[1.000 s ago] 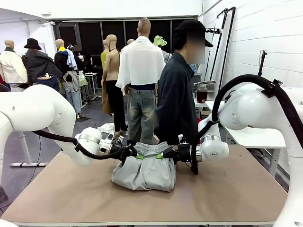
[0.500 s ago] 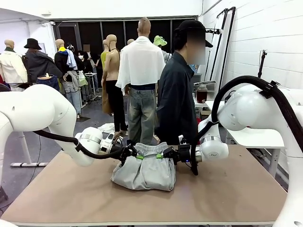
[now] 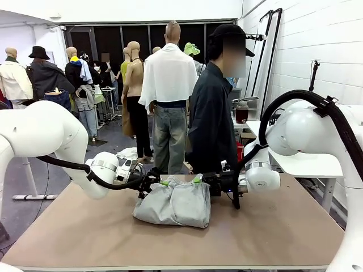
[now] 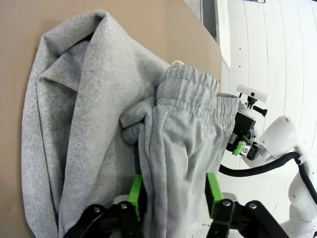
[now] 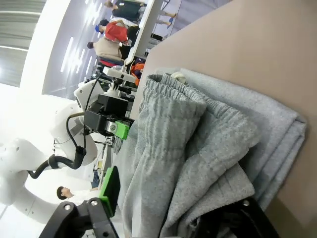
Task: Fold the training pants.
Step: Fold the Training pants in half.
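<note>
Front view: a folded bundle of plain light-grey soft-fabric training pants (image 3: 173, 203) lies at the centre of the brown desk (image 3: 272, 232). The left tool (image 3: 160, 183) sits at its 10 o'clock corner, the right tool (image 3: 199, 181) at 2 o'clock, both jaws parted.

Left wrist view: green pads (image 4: 135, 191) stand apart on either side of the gathered waistband, not pressing it.

Right wrist view: the waistband lies loose between that tool's spread fingers (image 5: 110, 184).
</note>
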Robot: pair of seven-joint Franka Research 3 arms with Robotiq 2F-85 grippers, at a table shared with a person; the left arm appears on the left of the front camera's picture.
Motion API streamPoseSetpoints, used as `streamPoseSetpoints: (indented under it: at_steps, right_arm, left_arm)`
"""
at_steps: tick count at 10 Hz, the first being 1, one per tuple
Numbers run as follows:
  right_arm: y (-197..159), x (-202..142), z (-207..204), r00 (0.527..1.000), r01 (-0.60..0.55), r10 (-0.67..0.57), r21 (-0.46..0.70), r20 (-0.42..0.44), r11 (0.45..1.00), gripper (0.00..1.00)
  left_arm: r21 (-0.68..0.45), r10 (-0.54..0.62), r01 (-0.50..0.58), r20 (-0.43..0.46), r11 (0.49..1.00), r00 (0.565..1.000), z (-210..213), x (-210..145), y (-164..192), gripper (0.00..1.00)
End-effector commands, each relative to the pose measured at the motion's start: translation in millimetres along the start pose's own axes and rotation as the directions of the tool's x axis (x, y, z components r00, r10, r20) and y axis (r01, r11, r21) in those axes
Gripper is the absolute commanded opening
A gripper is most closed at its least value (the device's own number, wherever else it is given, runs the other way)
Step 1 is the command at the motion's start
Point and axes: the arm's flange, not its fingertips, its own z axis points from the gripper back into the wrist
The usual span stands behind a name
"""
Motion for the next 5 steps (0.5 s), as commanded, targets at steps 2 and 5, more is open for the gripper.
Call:
streamPoseSetpoints:
  at_steps: [2, 5]
  right_arm:
    - [11.0, -5.7, 31.4, 0.997, 0.050, -0.046, -0.080, 0.055, 0.996, 1.00]
    - [19.7, -6.1, 47.8, 0.997, 0.072, -0.069, -0.204, 0.022, 0.976, 1.00]
  left_arm:
    - [0.010, 0.009, -0.009, 0.028, 1.000, 1.000, 18.7, -13.6, -4.2, 1.00]
    - [-0.017, 0.007, -0.006, 0.078, 1.000, 0.997, 53.1, -36.0, -1.2, 1.00]
